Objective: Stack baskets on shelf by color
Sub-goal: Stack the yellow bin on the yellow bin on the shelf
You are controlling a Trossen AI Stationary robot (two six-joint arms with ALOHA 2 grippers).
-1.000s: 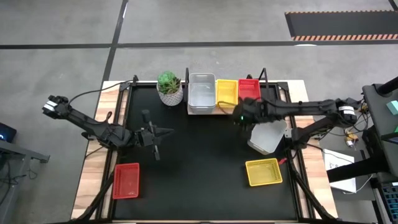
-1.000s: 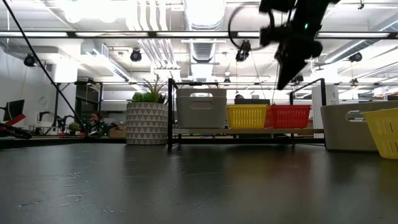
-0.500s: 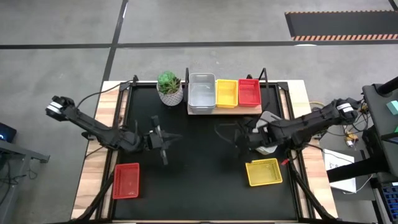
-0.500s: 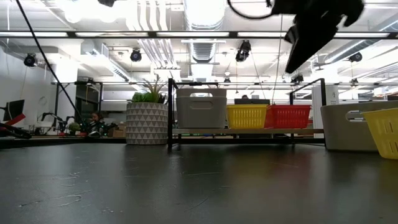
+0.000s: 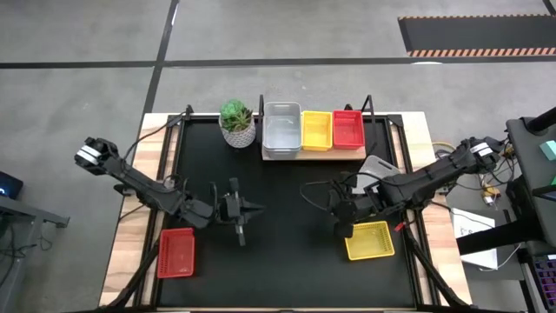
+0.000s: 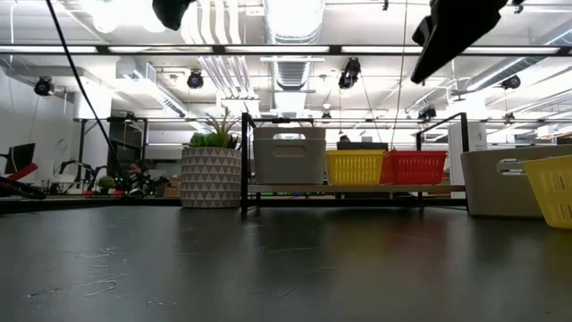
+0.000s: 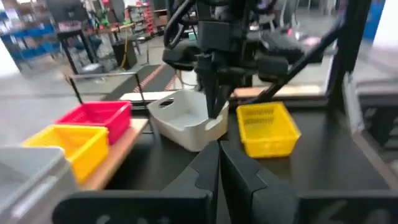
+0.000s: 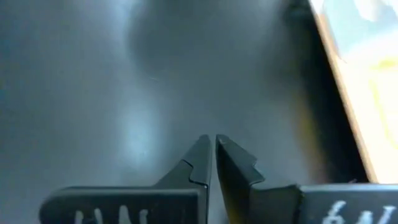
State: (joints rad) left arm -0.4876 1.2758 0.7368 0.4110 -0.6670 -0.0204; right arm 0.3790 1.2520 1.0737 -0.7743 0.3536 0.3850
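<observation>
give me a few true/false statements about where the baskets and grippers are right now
1. The shelf holds a grey basket, a yellow basket and a red basket. True.
2. The right gripper is shut on a yellow basket. False: it is shut on nothing, beside the loose yellow basket on the mat.
3. A red basket lies on the mat near the left arm. True.
4. The left gripper is wide open. False: it is shut and empty.
5. The potted plant stands on the shelf. False: it stands beside the shelf, next to the grey basket.
</observation>
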